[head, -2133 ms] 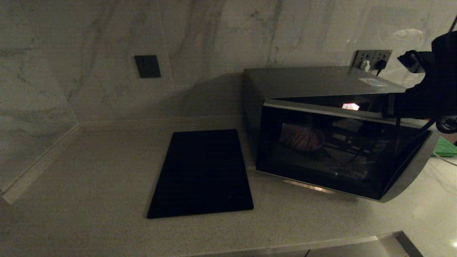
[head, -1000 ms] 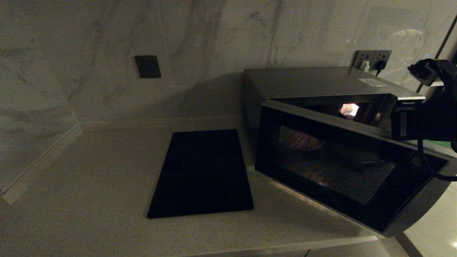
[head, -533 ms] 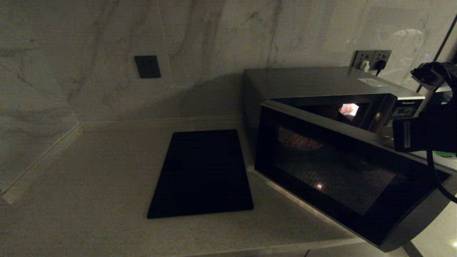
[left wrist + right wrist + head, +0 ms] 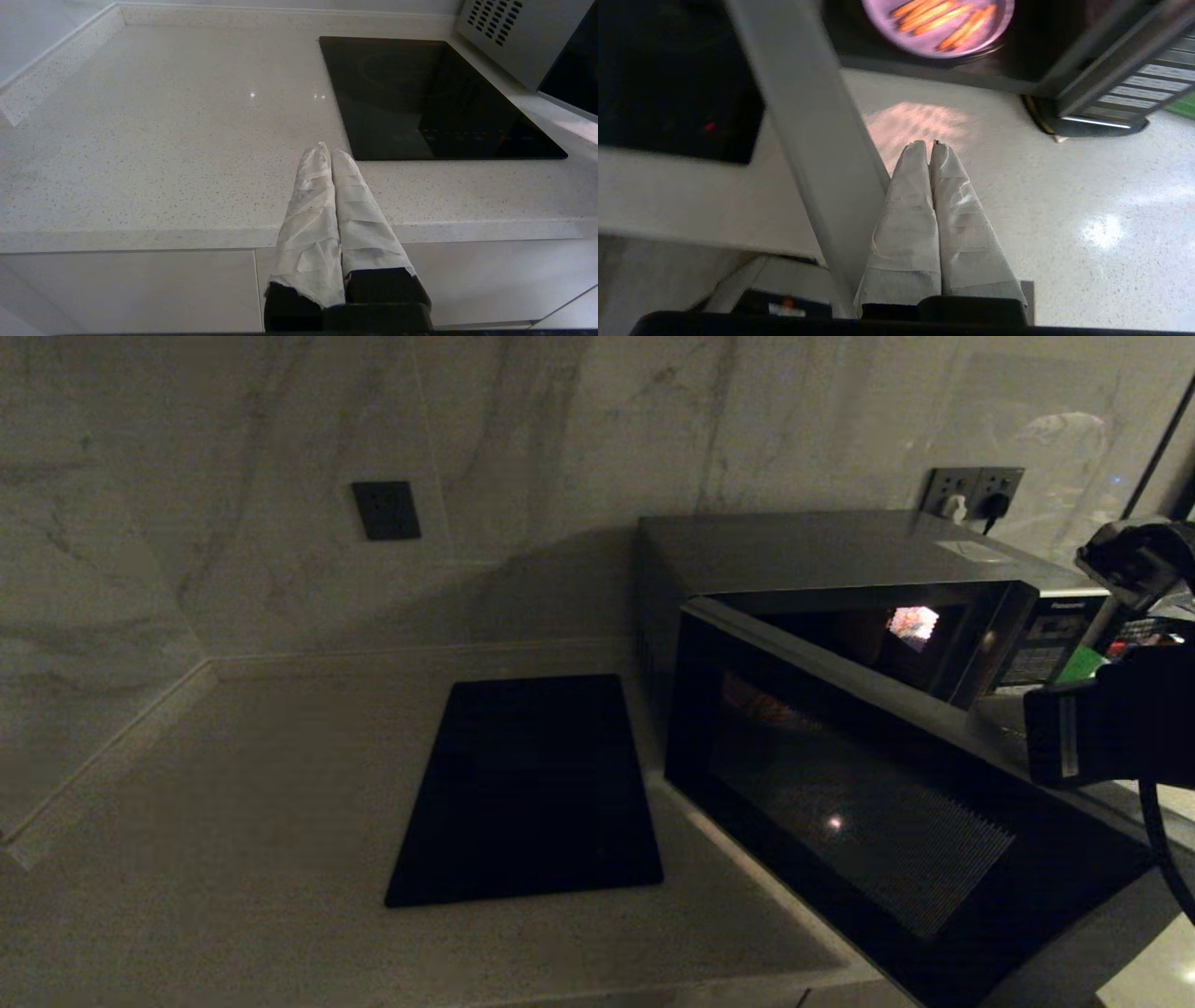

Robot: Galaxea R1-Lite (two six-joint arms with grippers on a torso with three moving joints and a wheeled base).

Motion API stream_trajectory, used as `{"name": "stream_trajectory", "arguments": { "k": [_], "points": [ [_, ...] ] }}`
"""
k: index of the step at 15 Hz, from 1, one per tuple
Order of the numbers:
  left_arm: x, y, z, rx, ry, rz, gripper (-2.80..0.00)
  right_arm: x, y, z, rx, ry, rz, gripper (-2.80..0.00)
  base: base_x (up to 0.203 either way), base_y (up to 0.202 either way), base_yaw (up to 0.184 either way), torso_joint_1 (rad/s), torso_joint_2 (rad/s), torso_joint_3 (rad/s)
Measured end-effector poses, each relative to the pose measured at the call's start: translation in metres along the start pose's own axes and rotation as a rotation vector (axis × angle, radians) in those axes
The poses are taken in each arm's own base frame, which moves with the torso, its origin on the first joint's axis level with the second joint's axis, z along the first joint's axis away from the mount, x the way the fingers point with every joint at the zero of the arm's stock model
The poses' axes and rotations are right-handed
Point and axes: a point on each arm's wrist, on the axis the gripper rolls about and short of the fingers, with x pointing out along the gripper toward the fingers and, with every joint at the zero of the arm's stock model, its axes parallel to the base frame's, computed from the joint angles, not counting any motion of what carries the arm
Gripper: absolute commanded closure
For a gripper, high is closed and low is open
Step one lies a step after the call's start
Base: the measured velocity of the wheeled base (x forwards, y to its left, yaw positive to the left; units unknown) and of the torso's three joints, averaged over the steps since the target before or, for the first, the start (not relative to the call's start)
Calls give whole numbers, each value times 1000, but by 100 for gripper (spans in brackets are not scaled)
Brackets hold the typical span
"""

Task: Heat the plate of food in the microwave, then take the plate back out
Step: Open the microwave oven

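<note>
You see the plate of food (image 4: pixel 938 25) inside the microwave (image 4: pixel 840 560) at the surface's right end, right gripper (image 4: pixel 927 144) pressed closed and empty (grip that stiff, slippery rim).

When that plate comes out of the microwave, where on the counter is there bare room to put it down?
The widest bare patch of counter lies between the corner wall and the black slab. A narrower strip runs along the front edge before the slab. Around the microwave it is crowded: its open door swings over the counter, with the right gripper beside its edge.
</note>
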Motion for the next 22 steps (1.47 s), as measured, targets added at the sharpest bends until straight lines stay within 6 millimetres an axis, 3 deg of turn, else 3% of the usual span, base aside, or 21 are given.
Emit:
{"name": "stream_trajectory", "arguments": {
  "k": [6, 12, 22],
  "points": [
    [0, 0, 0, 0, 0, 0, 0, -17, 13, -5, -37, -20, 76, 0, 0, 0, 0, 0, 0, 0],
    [0, 0, 0, 0, 0, 0, 0, -12, 24, -11, -64, 7, 121, 0, 0, 0, 0, 0, 0, 0],
    [0, 0, 0, 0, 0, 0, 0, -13, 82, -7, -165, -22, 354, 0, 0, 0, 0, 0, 0, 0]
  ]
}}
